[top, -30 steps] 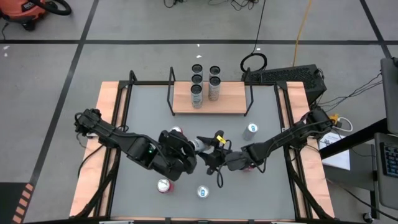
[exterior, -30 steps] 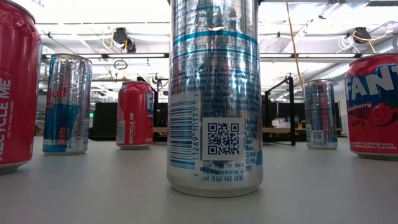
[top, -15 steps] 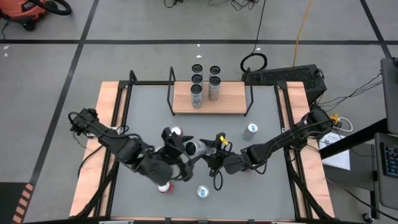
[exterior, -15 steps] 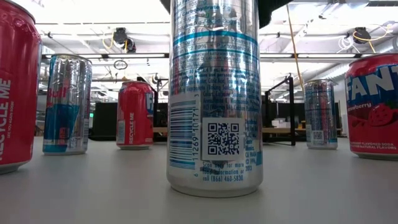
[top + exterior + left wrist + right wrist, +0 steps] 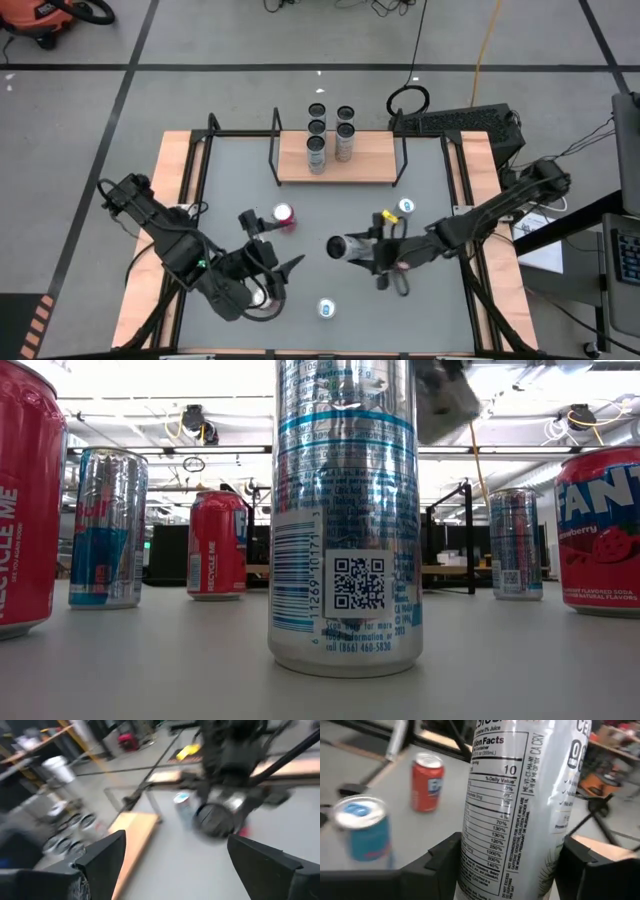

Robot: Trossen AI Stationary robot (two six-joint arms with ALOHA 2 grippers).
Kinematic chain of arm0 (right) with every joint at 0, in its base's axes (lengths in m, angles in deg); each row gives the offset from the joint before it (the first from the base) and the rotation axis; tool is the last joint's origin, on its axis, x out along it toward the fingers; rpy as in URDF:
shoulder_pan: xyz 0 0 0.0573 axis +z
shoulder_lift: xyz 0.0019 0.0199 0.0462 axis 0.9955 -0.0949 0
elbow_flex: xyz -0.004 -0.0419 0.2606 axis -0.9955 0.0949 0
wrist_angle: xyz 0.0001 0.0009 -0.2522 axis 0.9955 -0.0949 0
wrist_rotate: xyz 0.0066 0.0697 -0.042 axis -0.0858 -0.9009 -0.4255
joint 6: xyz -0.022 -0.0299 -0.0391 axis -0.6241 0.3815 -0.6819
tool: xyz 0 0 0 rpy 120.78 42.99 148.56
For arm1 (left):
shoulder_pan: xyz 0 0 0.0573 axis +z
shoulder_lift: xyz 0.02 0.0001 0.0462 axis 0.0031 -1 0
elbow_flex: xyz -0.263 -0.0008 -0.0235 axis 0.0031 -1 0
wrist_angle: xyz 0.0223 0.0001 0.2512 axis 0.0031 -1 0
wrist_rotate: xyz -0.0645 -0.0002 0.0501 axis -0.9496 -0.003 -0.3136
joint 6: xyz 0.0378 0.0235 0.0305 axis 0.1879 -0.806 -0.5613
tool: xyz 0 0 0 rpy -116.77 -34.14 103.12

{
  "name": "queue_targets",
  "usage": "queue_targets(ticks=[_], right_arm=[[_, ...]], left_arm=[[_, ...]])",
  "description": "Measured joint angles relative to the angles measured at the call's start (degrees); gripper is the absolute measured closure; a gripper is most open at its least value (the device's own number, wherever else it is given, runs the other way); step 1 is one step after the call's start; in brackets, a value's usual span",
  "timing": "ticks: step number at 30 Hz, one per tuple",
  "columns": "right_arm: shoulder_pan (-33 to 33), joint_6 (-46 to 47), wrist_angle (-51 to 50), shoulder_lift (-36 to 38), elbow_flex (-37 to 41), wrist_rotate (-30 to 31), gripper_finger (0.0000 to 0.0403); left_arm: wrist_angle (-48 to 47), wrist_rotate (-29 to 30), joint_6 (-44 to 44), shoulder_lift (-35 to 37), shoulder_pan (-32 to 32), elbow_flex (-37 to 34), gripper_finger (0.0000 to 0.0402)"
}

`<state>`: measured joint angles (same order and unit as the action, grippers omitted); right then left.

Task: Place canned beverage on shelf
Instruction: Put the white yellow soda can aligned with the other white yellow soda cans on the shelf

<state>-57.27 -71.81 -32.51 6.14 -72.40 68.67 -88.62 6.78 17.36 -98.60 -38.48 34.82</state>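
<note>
While the right gripper [image 5: 372, 250] clamped the can [image 5: 345, 246] sideways, the shelf [image 5: 340, 160] lay ahead; left gripper [image 5: 278, 262] gaped empty.

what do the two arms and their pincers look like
Both arms are dark, nearly black, built of slim jointed links with bulkier housings at the wrists. The left arm shows a small green light near its wrist and loose dark cabling along its side. The right arm carries a yellow fitting near its pincer. The left pincer has two broad, flat, matte black fingers with angular tips.
</note>
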Motion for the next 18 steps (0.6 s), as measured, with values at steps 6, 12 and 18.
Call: queue_targets(ticks=[6, 12, 18], right_arm=[[-1.6, -1.5, 28.4, 7.3, 16.0, -12.8, 0.0195], [-5.7, -4.5, 42.3, 8.5, 20.2, -22.7, 0.0195], [-10.5, -5.1, 48.6, 8.5, 20.1, -37.7, 0.0195]], left_arm=[[-13.9, 3.5, 15.2, -0.4, 0.9, -0.6, 0.0052], [0.2, 2.7, 8.2, -0.6, 2.5, -7.1, 0.0052], [27.4, -5.8, -4.8, -0.7, 5.3, -16.7, 0.0052]])
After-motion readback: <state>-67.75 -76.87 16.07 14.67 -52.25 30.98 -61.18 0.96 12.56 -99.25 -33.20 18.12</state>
